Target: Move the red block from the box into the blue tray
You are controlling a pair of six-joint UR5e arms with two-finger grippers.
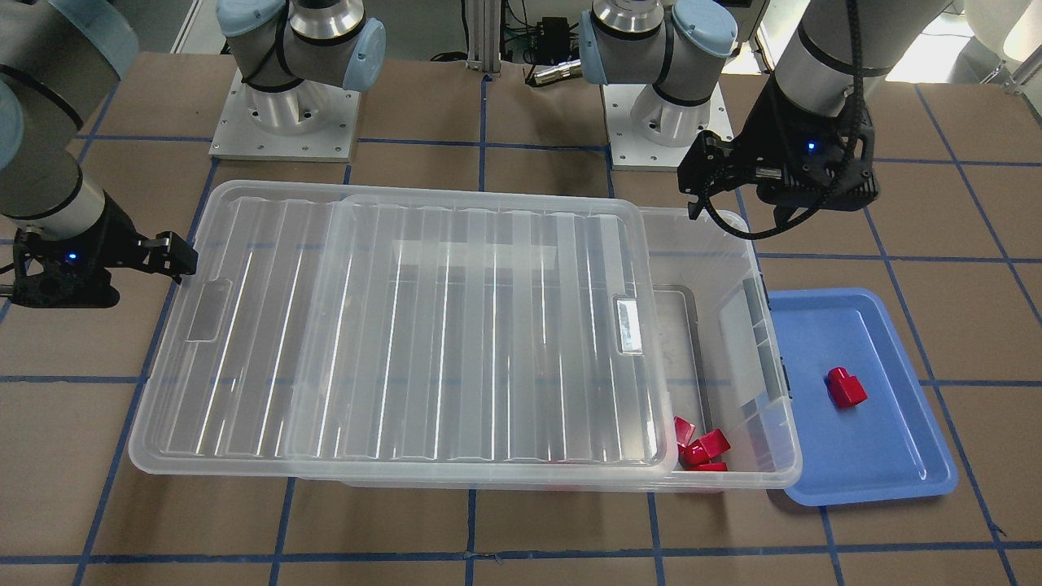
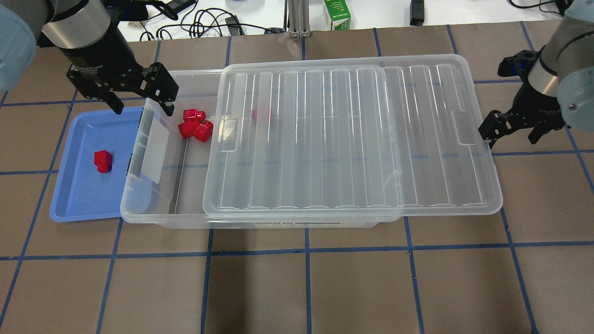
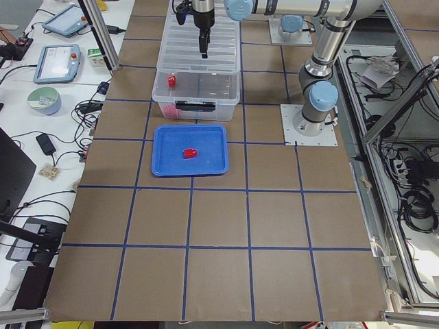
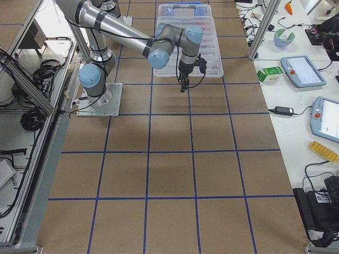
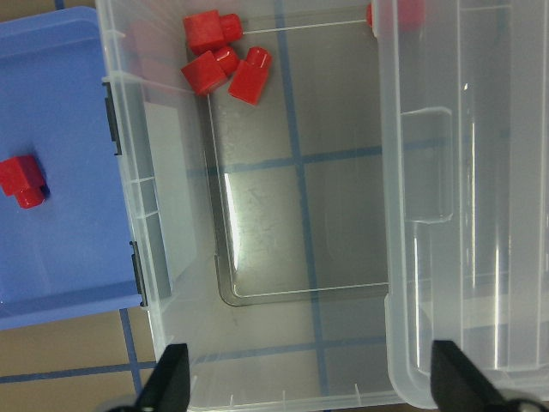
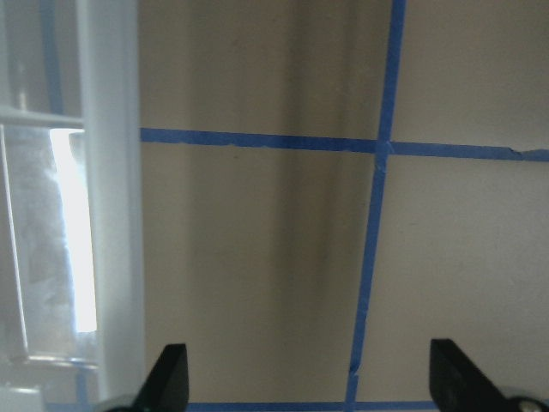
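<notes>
While left claw (image 2: 141,103) hangs above box (image 2: 162,220) end wall, fingers spread wide, nothing held, red block (image 2: 102,161) lies in tray (image 2: 74,195), on claw's outer side, well apart from it. Three other blocks (image 2: 195,125) cluster in box's open end, near claw on lid side. Lid (image 2: 352,139) covers rest of box. Right claw (image 2: 510,132) just beyond lid's far edge, fingers apart, empty.

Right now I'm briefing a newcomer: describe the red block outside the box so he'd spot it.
Find the large clear box, lid slid partway off; a blue tray sits at its open end. The red block lies alone in that tray, while the other red blocks huddle inside the box.
</notes>
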